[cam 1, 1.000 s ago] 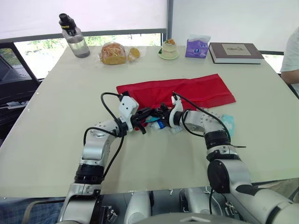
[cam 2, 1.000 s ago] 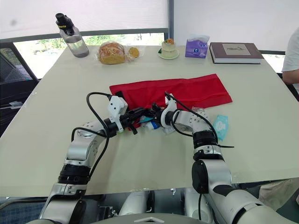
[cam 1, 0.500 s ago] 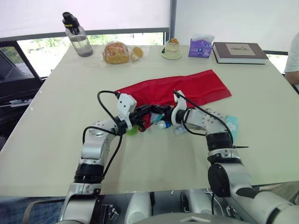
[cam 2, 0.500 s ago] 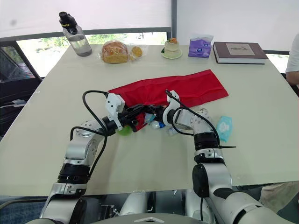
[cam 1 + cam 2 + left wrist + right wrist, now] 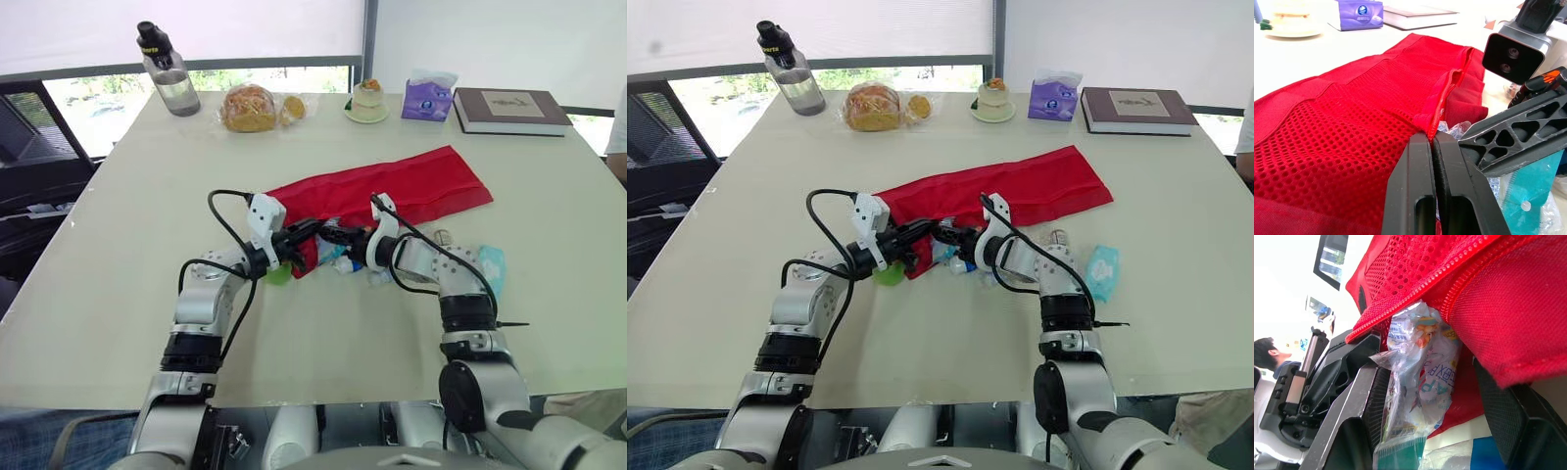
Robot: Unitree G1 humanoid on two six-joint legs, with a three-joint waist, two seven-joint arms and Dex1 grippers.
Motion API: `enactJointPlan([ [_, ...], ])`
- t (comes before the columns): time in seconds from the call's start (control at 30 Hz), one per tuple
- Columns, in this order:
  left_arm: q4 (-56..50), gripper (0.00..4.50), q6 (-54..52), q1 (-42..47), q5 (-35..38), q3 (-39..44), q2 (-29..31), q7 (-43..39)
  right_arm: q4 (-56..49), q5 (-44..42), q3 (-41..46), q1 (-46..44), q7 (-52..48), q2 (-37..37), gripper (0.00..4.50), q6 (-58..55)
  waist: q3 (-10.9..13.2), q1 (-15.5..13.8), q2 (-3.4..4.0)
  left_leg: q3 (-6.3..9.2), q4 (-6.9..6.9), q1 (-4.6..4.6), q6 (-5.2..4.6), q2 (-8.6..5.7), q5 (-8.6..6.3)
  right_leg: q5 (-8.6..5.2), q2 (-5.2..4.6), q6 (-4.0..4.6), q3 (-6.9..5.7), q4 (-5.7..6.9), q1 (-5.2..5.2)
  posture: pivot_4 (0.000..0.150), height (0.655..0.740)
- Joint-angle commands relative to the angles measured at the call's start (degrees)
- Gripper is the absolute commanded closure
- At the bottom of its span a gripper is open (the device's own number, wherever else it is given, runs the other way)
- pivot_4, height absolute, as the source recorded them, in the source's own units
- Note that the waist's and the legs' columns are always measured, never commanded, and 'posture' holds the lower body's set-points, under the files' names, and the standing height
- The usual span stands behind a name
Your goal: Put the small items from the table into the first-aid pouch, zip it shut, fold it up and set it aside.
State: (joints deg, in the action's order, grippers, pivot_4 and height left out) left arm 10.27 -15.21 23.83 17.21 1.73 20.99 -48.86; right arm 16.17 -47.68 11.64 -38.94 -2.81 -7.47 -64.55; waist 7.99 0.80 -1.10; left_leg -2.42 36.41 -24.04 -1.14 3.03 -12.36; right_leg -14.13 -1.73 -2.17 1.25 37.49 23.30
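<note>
The red first-aid pouch (image 5: 402, 191) lies across the table's middle, mesh side up. My left gripper (image 5: 306, 237) is shut on the zipper edge at the pouch's near left end (image 5: 1431, 139), holding it raised. My right gripper (image 5: 338, 238) faces it, part open around a clear printed packet (image 5: 1420, 372) at the pouch's mouth. A green item (image 5: 277, 274) lies under the left gripper. Small clear packets (image 5: 377, 274) rest below the right wrist. A teal packet (image 5: 488, 266) and a small vial (image 5: 438, 238) lie to the right.
Along the far edge stand a water bottle (image 5: 167, 70), bagged bread (image 5: 250, 108), a dessert on a saucer (image 5: 368, 100), a purple tissue pack (image 5: 434, 95) and a book (image 5: 509, 108). A person's sleeve (image 5: 619, 122) shows at the right edge.
The pouch's near left end has been drawn up between the two grippers, and the green item has come into sight beneath the left gripper. The camera has shifted.
</note>
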Motion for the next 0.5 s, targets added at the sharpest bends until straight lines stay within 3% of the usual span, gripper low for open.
enactJointPlan([
  [0.03, 2.7, 4.5, -0.1, 0.0, -0.1, -2.8, -0.6, -2.7, -3.8, 0.0, -1.9, 0.7, -3.2, 1.2, 1.58, -1.0, 0.0, 0.0, 0.0, 0.0, 0.0, -0.07, 0.0, 0.0, 0.0, 0.0, 0.0, 0.0, 0.0, 0.0, 0.06, 0.15, 0.74],
  [0.23, 5.2, 4.5, 0.9, 0.6, 0.0, -3.2, -0.2, -4.7, -7.3, -0.1, -0.6, 0.8, -4.2, 3.6, 1.58, -1.6, 0.1, 0.1, 0.03, -0.1, 0.04, -0.7, 0.0, -0.01, 0.01, 0.03, 0.09, -0.03, -0.12, 0.02, 0.56, 0.15, 0.74],
  [0.5, 6.8, 4.5, 1.7, 1.4, -0.2, -3.2, -0.5, -5.1, -13.0, 0.9, -2.3, 2.6, -7.7, 10.3, 1.58, -3.3, 0.1, 0.1, 0.06, -0.15, 0.02, -0.72, 0.0, -0.04, 0.0, 0.03, 0.06, -0.04, -0.12, 0.02, 0.57, 0.15, 0.74],
])
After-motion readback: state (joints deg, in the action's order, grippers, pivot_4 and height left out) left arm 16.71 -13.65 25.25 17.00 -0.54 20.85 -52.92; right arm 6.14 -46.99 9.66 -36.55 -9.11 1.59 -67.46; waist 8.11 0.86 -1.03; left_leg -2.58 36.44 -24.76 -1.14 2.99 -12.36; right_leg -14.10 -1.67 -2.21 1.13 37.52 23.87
